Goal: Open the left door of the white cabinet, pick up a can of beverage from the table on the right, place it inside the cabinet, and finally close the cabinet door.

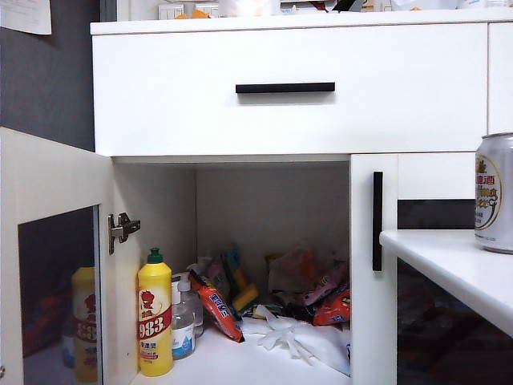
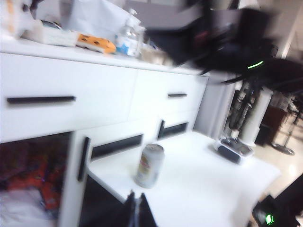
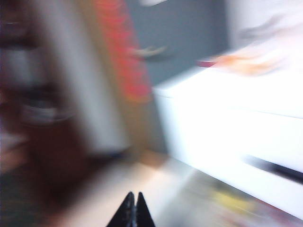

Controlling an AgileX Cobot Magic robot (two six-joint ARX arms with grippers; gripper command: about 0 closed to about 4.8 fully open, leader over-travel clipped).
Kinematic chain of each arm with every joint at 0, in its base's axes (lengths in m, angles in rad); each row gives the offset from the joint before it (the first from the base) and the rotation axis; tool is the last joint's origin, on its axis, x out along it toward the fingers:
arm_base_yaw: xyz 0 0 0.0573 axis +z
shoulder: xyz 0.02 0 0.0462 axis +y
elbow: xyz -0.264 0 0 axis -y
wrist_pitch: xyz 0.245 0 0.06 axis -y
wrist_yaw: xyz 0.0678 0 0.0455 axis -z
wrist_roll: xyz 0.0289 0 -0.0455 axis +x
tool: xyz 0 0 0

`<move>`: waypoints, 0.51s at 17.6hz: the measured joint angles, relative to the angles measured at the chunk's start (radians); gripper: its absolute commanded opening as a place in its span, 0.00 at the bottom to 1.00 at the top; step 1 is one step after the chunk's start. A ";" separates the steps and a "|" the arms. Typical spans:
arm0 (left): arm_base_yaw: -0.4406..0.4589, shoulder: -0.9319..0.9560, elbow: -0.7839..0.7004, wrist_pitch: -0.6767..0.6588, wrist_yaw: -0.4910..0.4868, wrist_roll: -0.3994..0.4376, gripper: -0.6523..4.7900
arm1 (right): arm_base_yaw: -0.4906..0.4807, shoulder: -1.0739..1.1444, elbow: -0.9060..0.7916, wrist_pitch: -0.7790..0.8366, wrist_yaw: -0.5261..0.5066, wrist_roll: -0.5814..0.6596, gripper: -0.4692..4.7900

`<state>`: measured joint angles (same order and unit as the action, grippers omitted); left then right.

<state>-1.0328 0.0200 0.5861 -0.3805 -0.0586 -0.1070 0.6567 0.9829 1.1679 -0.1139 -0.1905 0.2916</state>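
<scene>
Left door [image 1: 52, 265] stands swung open, cabinet [image 1: 288, 88] interior full of clutter (yellow bottle [image 1: 155, 317] at front). Can [image 1: 494, 192] upright on surface [image 1: 457, 269] at right, beside the shut right door [image 1: 373, 273]. Left pincer [image 2: 136, 208] clenched, empty, hovering near can. Right pincer [image 3: 134, 210] clenched, empty; its view v. blurred

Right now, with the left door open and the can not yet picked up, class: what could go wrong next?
1. The can of beverage stands near the table edge; a careless approach might topple it.
2. The white cabinet floor is crowded: yellow bottle, snack packets. Placing could knock these.
3. Both the left gripper and right gripper are shut; either must open before grasping. The left door juts outward, risking a bump.
</scene>
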 measured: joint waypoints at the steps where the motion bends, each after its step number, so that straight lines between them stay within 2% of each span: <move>1: 0.000 0.018 -0.022 0.000 0.024 -0.002 0.11 | -0.005 -0.075 -0.001 -0.130 0.094 -0.065 0.08; 2: 0.000 0.038 -0.036 -0.005 0.066 -0.002 0.12 | -0.007 -0.140 -0.002 -0.265 0.193 -0.117 0.10; 3: 0.000 0.061 -0.044 0.000 0.121 -0.002 0.20 | -0.008 -0.195 -0.007 -0.418 0.296 -0.147 0.18; 4: 0.000 0.105 -0.048 0.033 0.165 -0.002 0.34 | -0.008 -0.258 -0.026 -0.563 0.373 -0.156 0.26; 5: 0.000 0.145 -0.055 0.063 0.169 -0.003 0.58 | -0.006 -0.317 -0.063 -0.622 0.387 -0.158 0.33; 6: 0.000 0.192 -0.060 0.082 0.168 -0.003 0.82 | -0.006 -0.409 -0.111 -0.656 0.390 -0.151 0.49; 7: 0.000 0.267 -0.061 0.132 0.169 -0.003 0.89 | -0.006 -0.539 -0.174 -0.668 0.427 -0.113 0.60; 8: 0.000 0.319 -0.061 0.174 0.168 -0.003 0.94 | -0.006 -0.613 -0.213 -0.681 0.464 -0.093 0.86; 9: 0.000 0.364 -0.061 0.209 0.169 -0.003 0.96 | -0.006 -0.708 -0.269 -0.715 0.515 -0.082 1.00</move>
<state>-1.0328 0.3840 0.5251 -0.1711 0.1104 -0.1097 0.6502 0.2752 0.8989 -0.8288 0.3244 0.2096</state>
